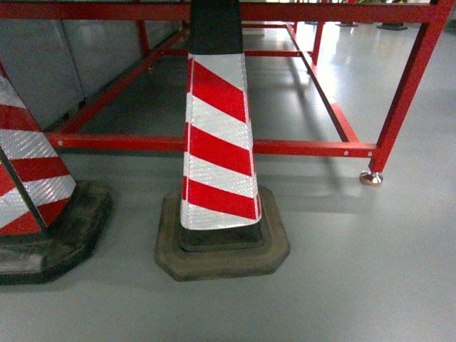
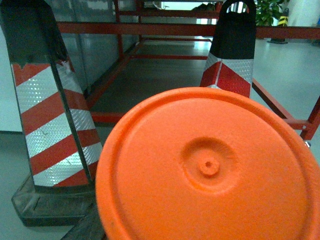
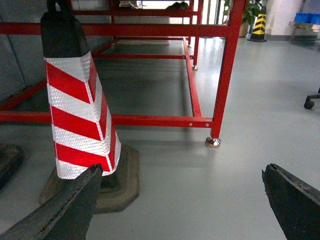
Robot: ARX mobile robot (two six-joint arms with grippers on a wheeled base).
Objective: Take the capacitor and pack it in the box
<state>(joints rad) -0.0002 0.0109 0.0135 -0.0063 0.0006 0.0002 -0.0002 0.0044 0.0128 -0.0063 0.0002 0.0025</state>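
Red frame (image 1: pixel 214 146): stands behind the cones on the grey floor (image 1: pixel 356 271).
Striped cone (image 1: pixel 217 142): directly ahead.
Orange disc (image 2: pixel 210 170): fills the left wrist view; apparently held in the left gripper.
Right gripper (image 3: pixel 182 210): spread, empty.
Capacitor: apparently the orange disc. Box: apparently not in view; direction unknown.
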